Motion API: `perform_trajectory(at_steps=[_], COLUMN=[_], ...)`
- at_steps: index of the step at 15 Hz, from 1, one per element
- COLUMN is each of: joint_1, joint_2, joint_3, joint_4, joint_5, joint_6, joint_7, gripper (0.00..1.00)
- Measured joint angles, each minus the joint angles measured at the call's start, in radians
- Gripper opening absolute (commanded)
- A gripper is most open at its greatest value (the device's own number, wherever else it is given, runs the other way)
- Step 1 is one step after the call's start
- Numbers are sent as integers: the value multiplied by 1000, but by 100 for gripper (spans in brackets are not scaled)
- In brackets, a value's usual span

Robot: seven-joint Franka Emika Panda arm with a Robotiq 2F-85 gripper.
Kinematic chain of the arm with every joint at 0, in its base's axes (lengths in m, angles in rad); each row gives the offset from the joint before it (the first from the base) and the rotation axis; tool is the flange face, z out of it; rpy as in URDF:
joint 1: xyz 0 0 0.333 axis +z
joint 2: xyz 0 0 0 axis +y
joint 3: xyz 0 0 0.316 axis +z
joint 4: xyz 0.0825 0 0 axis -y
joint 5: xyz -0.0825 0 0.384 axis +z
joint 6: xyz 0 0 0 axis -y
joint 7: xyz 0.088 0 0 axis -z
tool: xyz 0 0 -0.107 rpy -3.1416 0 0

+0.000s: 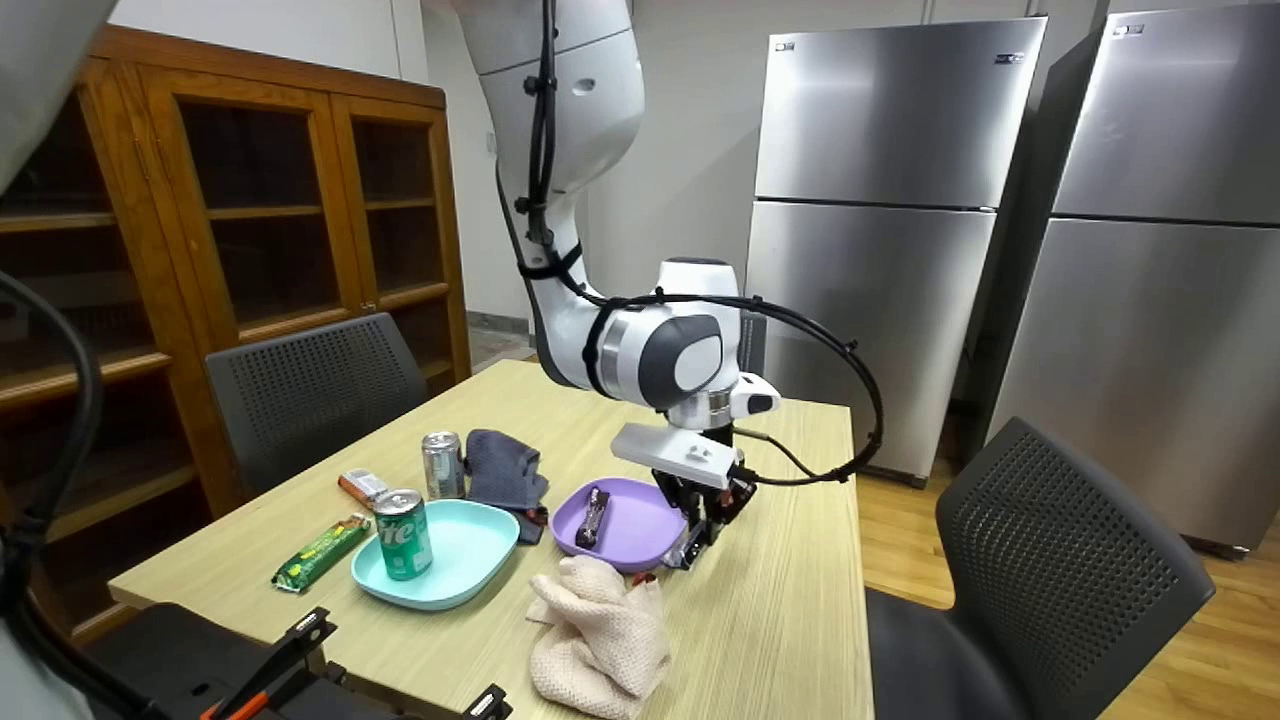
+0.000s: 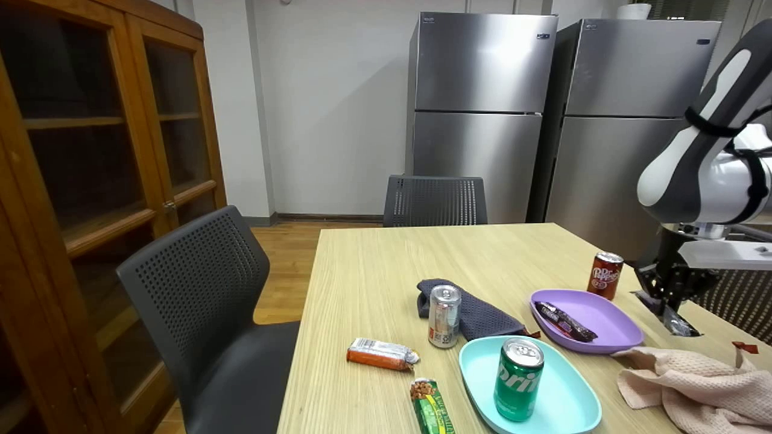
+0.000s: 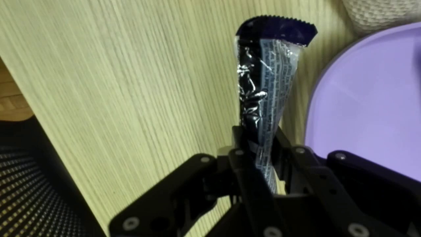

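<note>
My gripper (image 3: 259, 136) is shut on a dark shiny-wrapped bar (image 3: 263, 82), whose printed side and purple crimped end face the wrist camera. The bar's lower part is partly hidden between the black fingers. In an exterior view the gripper (image 2: 669, 301) is low over the table, right of the purple plate (image 2: 627, 337); I cannot tell whether the bar touches the tabletop. A second dark bar (image 2: 564, 321) lies in that plate. Behind the plate stands a Dr Pepper can (image 2: 605, 275). A beige cloth (image 1: 600, 640) is crumpled near the plate.
A teal plate (image 1: 465, 560) holds a green Sprite can (image 1: 403, 540). Around it are a silver can (image 1: 443, 466), a dark grey cloth (image 1: 500, 468), an orange-wrapped bar (image 1: 362, 486) and a green-wrapped bar (image 1: 320, 552). Chairs (image 1: 1070, 540) stand at the table's sides.
</note>
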Motion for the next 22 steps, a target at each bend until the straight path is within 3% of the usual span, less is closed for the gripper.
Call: perform_trajectory(at_steps=[14,22], joint_1=[2,19], joint_2=[-26,11], joint_3=[147,156], joint_4=[-23,-22], joint_5=[-2,-35], joint_6=[-3,-3], joint_7=[-156,-185], gripper=[6,6])
